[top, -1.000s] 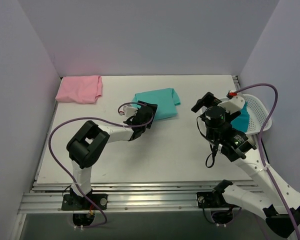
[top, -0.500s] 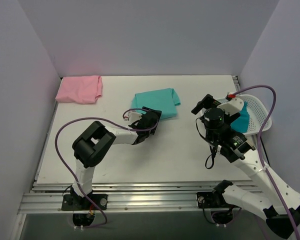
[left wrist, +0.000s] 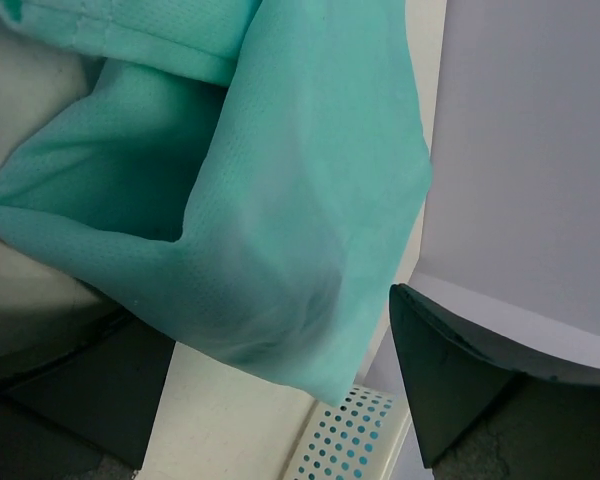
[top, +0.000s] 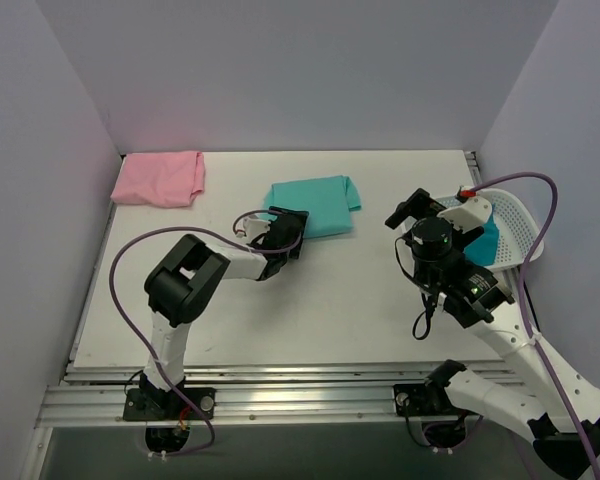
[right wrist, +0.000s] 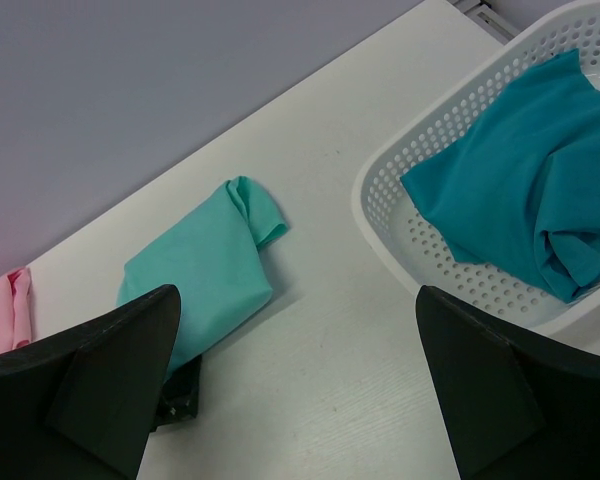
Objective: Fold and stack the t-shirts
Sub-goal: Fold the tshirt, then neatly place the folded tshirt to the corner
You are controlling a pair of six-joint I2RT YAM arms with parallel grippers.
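— When viewed from overhead, placed where on the bench (top: 330,310): the mint-green t-shirt (top: 315,205)?
— Toward the far middle, lying flat, folded into a rough rectangle, one sleeve end curled at the far right corner. Well apart from the pink t-shirt (top: 160,178), also folded, at the far left corner.
— And the teal t-shirt (top: 485,240)?
— Not on the bench surface itself. Crumpled and unfolded inside the white mesh basket (top: 525,222) at the right edge, one part draped up the basket's side toward the rim, as shown in the right wrist view.
— State of the left end effector (top: 285,228)?
— Fingers spread wide apart, clamped on nothing. Set low at the near left corner of the mint-green t-shirt, arm stretched out across the bench. In the left wrist view: a loose fold of mint cloth filling the space ahead, between the two dark fingers, pressed by neither. Touching the cloth underneath or just clear of it: cannot tell.
— State of the right end effector (right wrist: 298,300)?
— Likewise parted wide, nothing between the fingers. Held above bare bench, between the mint-green t-shirt and the basket, nearer the basket. Pointed toward the far side, with the mint-green t-shirt and the teal t-shirt both in sight of its camera, and a sliver of pink at the left margin.
— Stacking?
— Three t-shirts in three separate places, none resting on another.
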